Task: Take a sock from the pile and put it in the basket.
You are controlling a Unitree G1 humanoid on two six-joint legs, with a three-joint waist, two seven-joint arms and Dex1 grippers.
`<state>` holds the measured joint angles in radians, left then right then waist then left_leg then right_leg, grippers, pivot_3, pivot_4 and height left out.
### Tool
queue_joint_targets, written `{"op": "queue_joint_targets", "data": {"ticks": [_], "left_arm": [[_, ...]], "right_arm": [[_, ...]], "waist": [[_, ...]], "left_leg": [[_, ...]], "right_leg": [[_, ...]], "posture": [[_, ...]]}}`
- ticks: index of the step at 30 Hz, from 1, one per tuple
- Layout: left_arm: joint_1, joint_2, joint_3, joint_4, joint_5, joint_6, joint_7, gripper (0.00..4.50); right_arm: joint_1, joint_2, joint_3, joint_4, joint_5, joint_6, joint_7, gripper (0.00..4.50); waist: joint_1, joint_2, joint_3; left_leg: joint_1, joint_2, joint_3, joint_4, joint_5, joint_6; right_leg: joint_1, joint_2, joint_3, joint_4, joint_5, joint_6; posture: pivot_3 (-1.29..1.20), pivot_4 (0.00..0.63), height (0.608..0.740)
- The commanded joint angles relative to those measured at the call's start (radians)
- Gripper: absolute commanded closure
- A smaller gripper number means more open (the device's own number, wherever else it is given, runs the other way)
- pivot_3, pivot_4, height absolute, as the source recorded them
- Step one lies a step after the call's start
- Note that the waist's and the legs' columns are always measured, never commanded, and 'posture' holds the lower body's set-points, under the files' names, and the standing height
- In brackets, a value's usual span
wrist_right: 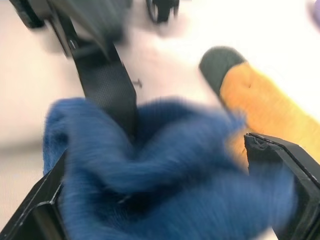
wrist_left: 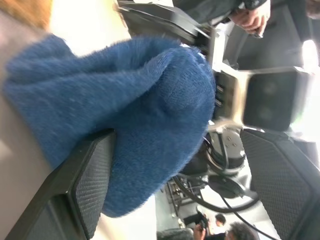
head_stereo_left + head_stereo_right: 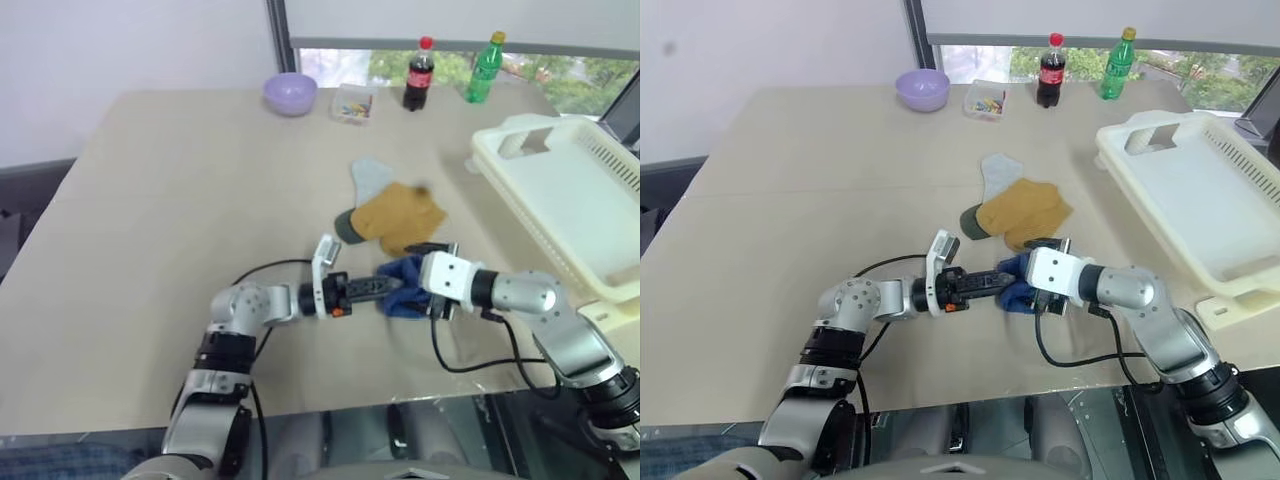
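Both grippers are at the blue sock (image 3: pixel 403 297) at the near edge of the pile (image 3: pixel 392 215), left gripper (image 3: pixel 385 287) coming in from the left, right gripper (image 3: pixel 432 300) from the right. Both are spread wide; in the wrist views each has the sock bunched between its fingers, neither clenched on it, so I'd call it not yet grasped. Risks, as I see them: two claws in the same wad, so if both close they likely pinch each other's fingers or tug the sock opposite ways; one has to back off. The sock is soft and bunched, so a shallow bite may only catch a fold and slip on the lift. The mustard sock (image 3: pixel 400 216) lies just beside it, so a drag rather than a clean lift could pull it along. The basket (image 3: pixel 560 205) sits well apart on the right, partly over the table's edge; a carry across could snag on the rim. Surface: beige table (image 3: pixel 170 220), matte, flat. At the far edge are a lilac bowl (image 3: pixel 290 94), a small clear box (image 3: pixel 353 104), a cola bottle (image 3: pixel 419 73) and a green bottle (image 3: pixel 485 67), all clear of the work. Behind them are a window with greenery and a pale wall on the left.
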<state>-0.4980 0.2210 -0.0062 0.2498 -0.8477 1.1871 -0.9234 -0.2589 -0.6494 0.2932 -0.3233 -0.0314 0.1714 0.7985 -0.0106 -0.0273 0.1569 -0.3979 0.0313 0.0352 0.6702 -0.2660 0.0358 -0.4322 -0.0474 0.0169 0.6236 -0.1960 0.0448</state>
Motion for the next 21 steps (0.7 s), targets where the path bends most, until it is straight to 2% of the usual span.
{"op": "queue_joint_targets", "data": {"ticks": [1,5,9,16,21], "left_arm": [[-0.012,-0.020,-0.019,0.035,0.035,-0.037,0.002,0.26],[-0.022,-0.032,-0.023,0.055,0.054,-0.058,-0.006,0.26],[-0.016,-0.039,-0.037,0.051,0.067,-0.062,-0.018,0.26],[-0.017,-0.044,-0.054,0.053,0.080,-0.072,-0.045,0.26],[-0.020,-0.040,-0.065,0.053,0.092,-0.091,-0.081,0.26]], "right_arm": [[0.008,-0.001,-0.057,-0.030,0.007,-0.102,-0.019,0.04],[0.031,-0.013,-0.085,-0.023,0.005,-0.174,-0.021,0.04],[0.096,-0.053,-0.169,-0.054,0.041,-0.160,-0.014,0.04],[0.213,-0.033,-0.374,-0.243,0.314,0.245,-0.056,0.04],[0.216,-0.002,-0.427,-0.299,0.460,0.397,-0.084,0.04]], "waist": [[0.001,0.000,0.000],[0.004,0.000,0.000],[0.011,0.000,0.000],[0.019,0.001,0.000],[0.022,0.001,0.000]], "left_leg": [[0.000,0.000,0.000,0.000,0.000,0.000],[0.000,-0.001,0.000,0.002,0.000,0.000],[0.000,-0.002,0.000,0.003,0.000,0.000],[0.000,-0.002,-0.002,0.003,0.000,0.000],[0.000,-0.002,-0.003,0.003,0.000,0.000]], "right_leg": [[0.000,0.000,0.000,0.000,0.000,0.000],[0.001,-0.001,0.000,0.000,0.000,0.000],[0.002,-0.002,0.000,0.001,0.000,0.001],[0.002,-0.002,0.000,0.002,0.000,0.000],[0.001,-0.002,0.000,0.002,0.000,0.000]], "posture": [[0.00,0.150,0.740],[0.00,0.150,0.740],[0.00,0.150,0.740],[0.00,0.150,0.740],[0.00,0.150,0.740]]}}
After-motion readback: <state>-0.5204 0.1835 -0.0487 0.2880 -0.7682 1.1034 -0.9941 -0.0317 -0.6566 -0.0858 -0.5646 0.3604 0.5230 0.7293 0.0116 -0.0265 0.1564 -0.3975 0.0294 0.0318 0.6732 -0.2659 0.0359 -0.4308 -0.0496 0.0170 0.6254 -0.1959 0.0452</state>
